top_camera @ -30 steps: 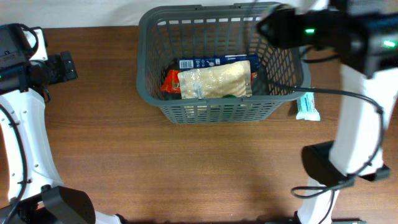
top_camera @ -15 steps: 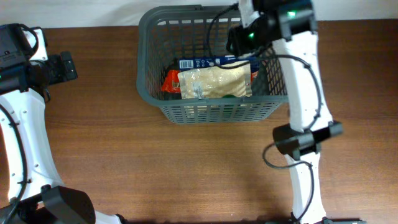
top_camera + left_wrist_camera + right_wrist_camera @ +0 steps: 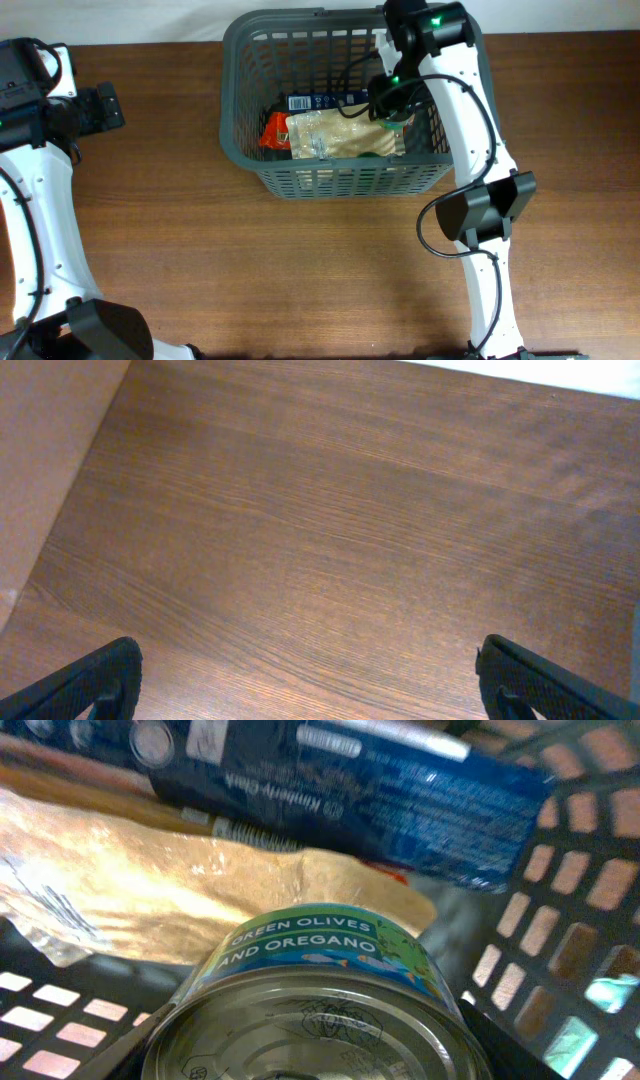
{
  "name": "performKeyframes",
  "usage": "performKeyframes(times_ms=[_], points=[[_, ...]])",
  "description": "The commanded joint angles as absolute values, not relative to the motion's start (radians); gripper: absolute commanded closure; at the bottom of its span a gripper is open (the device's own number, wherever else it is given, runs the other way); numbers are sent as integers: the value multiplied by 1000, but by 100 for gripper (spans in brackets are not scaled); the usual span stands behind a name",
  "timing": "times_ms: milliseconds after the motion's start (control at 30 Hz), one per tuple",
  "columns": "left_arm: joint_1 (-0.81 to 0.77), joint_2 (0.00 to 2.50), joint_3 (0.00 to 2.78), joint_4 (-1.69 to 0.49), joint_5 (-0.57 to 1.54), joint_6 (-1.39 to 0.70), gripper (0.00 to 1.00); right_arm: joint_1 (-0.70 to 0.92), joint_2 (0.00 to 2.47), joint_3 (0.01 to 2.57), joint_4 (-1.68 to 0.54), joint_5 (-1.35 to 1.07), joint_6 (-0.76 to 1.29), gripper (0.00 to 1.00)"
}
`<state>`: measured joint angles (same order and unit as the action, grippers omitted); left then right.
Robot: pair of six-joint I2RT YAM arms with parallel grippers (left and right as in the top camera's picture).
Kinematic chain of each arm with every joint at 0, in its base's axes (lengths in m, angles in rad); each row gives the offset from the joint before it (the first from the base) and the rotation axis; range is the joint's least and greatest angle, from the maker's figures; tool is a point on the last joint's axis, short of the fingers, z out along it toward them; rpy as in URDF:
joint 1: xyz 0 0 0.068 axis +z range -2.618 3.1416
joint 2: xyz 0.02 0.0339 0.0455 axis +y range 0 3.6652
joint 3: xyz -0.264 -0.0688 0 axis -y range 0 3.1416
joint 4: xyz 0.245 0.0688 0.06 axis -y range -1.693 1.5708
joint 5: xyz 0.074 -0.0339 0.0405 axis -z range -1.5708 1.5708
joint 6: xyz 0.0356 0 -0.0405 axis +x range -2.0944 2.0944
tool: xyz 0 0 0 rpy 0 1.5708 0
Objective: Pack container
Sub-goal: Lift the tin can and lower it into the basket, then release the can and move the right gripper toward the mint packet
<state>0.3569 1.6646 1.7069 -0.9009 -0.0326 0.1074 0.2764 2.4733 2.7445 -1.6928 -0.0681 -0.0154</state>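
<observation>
The table [image 3: 200, 260] is dark brown wood with a long grain, and a strip of pale wall runs along its far edge. The container [image 3: 232, 100] stands at the far middle of the table, and its lattice walls rise well above the groceries lying on its floor.

From overhead, the right arm bends over the far right corner of the container, and the right gripper [image 3: 385, 98] is down inside it. What it carries cannot be made out from there. Beneath it lie a blue box [image 3: 315, 101], a clear bag [image 3: 335, 135] of tan contents and a red packet [image 3: 272, 130]. The left gripper [image 3: 105, 108] is well apart from the container, over the table's left side.

The right wrist view supplies what the overhead hides: a tin can [image 3: 320, 960] labelled green olives and oregano sits between the jaws, which are closed partway and gripping its sides. The can is just above the bag and close to the container's slotted wall. The red packet barely shows here.

The left wrist view shows wood grain (plus a tan surface at its left edge and a strip of white wall at the top right). The jaws are spread fully and nothing is between them.
</observation>
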Motion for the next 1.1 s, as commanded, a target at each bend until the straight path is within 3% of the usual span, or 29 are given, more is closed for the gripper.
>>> performKeyframes(times_ms=[0,133,533,767,1067], points=[[363,1668,1699,-902,-21,94,1,281,2443,2740,-1699,-82,-15,44],[363,1668,1699,-902,-21,94,1,279,2405,2740,-1699,-78,-19,32],[363,1668,1699,-902,-21,94,1,241,2197,2740,-1699,-31,-27,6],[363,1668,1699,-902,-21,94,1,104,2094,2740,-1699,-49,-26,7],[363,1668,1699,-902,-21,94,1,-309,2050,2719,-1697,-275,-19,14]])
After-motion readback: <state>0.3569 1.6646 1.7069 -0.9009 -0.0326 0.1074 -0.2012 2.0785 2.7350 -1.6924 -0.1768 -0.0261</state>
